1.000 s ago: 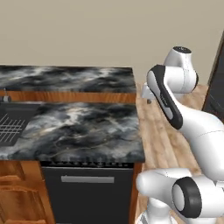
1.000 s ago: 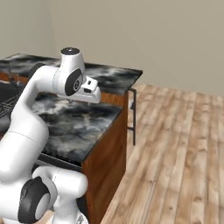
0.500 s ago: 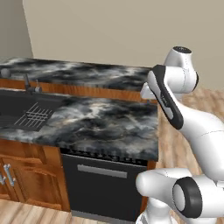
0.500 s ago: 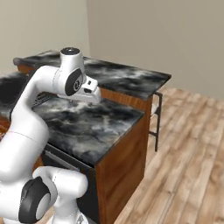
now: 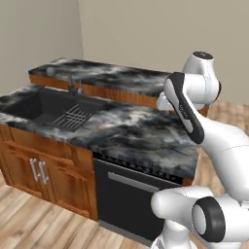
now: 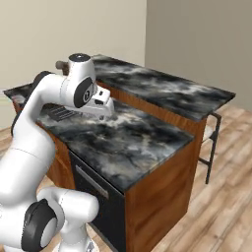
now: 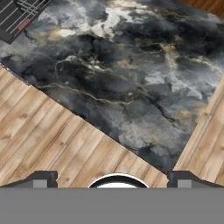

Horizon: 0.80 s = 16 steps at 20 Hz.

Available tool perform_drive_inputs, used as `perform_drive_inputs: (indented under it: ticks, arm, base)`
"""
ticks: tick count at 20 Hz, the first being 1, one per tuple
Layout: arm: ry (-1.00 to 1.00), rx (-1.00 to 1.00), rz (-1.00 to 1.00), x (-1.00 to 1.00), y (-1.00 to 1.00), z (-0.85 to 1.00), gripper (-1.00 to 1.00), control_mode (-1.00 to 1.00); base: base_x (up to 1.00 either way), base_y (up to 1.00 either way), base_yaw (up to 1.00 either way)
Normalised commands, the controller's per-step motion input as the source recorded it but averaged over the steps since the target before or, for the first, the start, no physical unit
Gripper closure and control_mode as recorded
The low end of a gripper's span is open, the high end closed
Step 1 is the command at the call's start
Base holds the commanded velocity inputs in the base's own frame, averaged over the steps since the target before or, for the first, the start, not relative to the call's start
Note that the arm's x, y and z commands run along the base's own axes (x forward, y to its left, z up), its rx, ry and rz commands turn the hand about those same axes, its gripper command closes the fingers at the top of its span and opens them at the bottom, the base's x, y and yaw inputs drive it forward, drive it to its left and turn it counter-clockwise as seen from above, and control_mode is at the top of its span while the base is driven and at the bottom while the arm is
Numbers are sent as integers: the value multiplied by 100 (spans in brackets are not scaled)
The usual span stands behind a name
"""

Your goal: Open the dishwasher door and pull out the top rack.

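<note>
Gripper (image 7: pixel 112 180) jaws spread wide, empty, above the glossy dark marbled countertop (image 7: pixel 127 83) (wood-plank floor past its edge). The dishwasher door (image 5: pixel 129 202), a flat matte black panel with a horizontal silver bar handle (image 5: pixel 137 183), sits shut well below the jaws under the counter lip.

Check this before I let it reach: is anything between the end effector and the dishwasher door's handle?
The marble countertop is. The end effector, jaws open, hangs above the counter, while the dishwasher door with its silver bar handle sits closed below the counter's front edge. The arm must come out over the edge and down. Nothing stands before the door itself.
</note>
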Motion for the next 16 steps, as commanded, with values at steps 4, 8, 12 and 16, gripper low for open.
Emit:
perform_drive_inputs:
  ticks: [4,8,12,16]
  arm:
    - [0,0,0,0,0,0,-100,100]
    - [0,0,0,0,0,0,-100,100]
    - [0,0,0,0,0,0,-100,100]
    - [0,0,0,0,0,0,-100,100]
  base:
    - [-44,-17,37]
    - [-43,-27,36]
    - [-33,-25,31]
    - [-8,-33,26]
